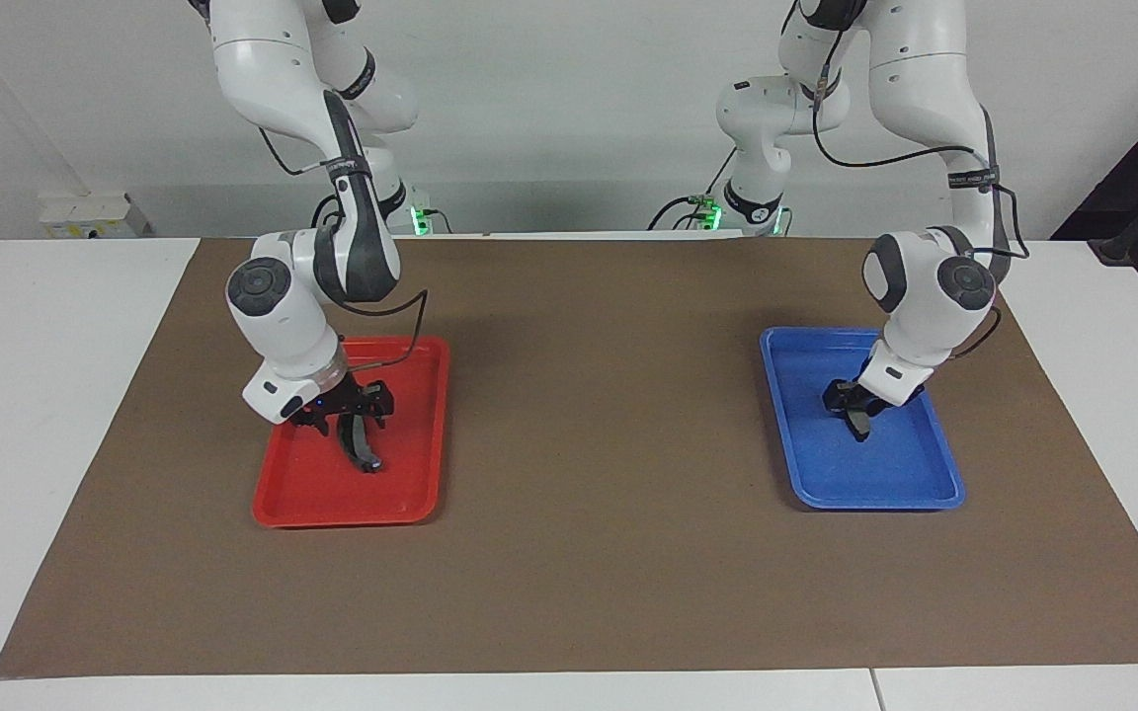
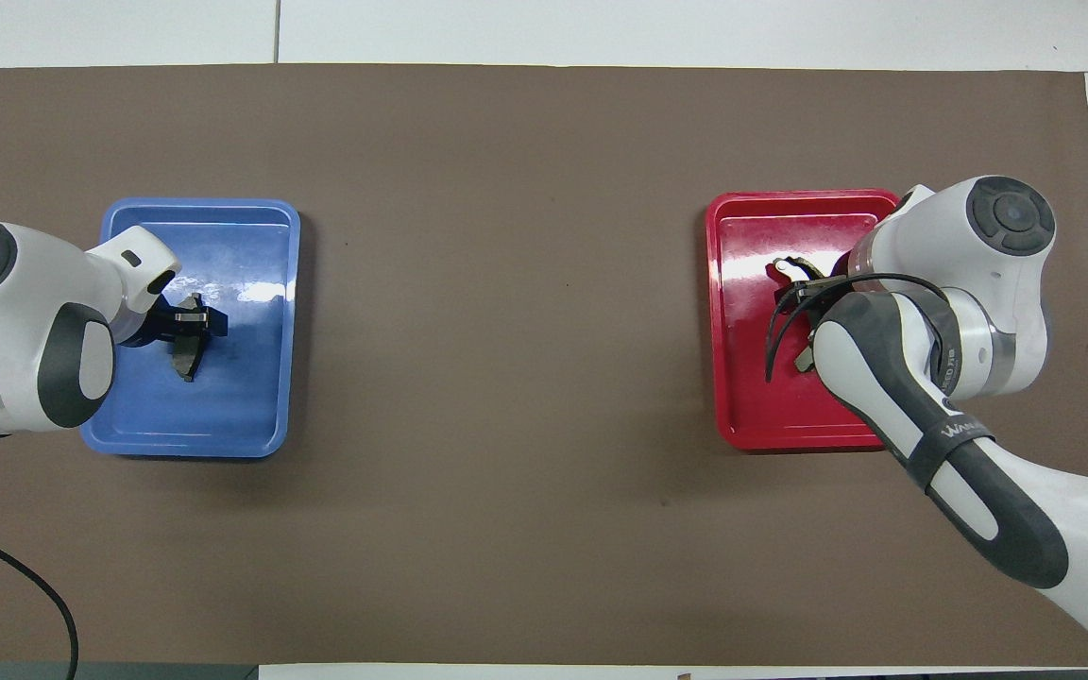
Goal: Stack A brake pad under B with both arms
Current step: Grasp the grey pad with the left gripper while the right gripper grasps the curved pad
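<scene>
Meanwhile, the left gripper (image 1: 857, 413) was down in the blue tray (image 1: 930, 472), its jaws closing on the A brake pad (image 2: 189, 348). Toward the right arm's end of the bench, the right gripper (image 1: 352, 420) had its jaws still open at B (image 1: 363, 446), over the red tray (image 1: 411, 474).

A red tray (image 1: 421, 434) and a blue tray (image 1: 925, 474) sit well apart on brown mat (image 1: 609, 415).

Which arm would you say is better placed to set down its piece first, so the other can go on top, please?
The left, probably. The left gripper is down in the blue tray on the A brake pad, which belongs underneath. The right gripper is in the red tray at B.
</scene>
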Controlling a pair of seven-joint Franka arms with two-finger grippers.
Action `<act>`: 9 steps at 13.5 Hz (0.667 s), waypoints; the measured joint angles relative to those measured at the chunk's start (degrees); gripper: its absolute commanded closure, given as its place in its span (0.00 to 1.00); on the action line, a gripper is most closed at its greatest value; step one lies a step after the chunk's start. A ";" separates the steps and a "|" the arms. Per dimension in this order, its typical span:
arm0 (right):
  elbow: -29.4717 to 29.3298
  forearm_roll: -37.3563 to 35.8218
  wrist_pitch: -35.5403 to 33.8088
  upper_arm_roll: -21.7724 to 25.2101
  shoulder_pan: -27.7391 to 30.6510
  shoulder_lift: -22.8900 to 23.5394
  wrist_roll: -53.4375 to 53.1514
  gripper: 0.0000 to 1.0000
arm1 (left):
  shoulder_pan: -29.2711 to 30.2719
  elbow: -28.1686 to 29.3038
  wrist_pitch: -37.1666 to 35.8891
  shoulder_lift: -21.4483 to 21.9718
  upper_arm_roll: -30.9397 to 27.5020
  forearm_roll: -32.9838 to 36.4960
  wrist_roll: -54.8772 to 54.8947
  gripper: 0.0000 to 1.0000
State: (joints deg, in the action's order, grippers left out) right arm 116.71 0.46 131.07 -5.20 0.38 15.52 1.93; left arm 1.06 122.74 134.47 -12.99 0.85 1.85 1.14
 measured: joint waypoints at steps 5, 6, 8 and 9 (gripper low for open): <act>0.81 0.00 0.75 0.00 0.04 0.42 0.64 0.27 | -0.02 -0.06 -0.63 0.81 0.02 0.00 0.09 0.99; 0.92 0.00 0.76 0.00 0.06 0.59 0.82 0.27 | -0.02 -0.23 -1.07 0.79 0.04 0.00 0.09 0.99; 1.05 -0.01 0.76 0.05 0.19 0.82 1.85 0.30 | -0.07 -1.86 -4.44 0.81 0.17 0.00 0.09 0.99; 1.09 -0.01 0.76 0.06 0.31 0.82 2.30 0.32 | -0.09 -3.26 -6.31 0.85 0.26 0.00 0.09 0.99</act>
State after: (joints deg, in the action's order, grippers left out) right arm 117.80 0.45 131.83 -5.14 0.69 16.34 4.23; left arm 0.98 119.48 128.15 -12.14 1.11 1.85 1.23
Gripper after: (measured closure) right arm 0.278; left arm 0.604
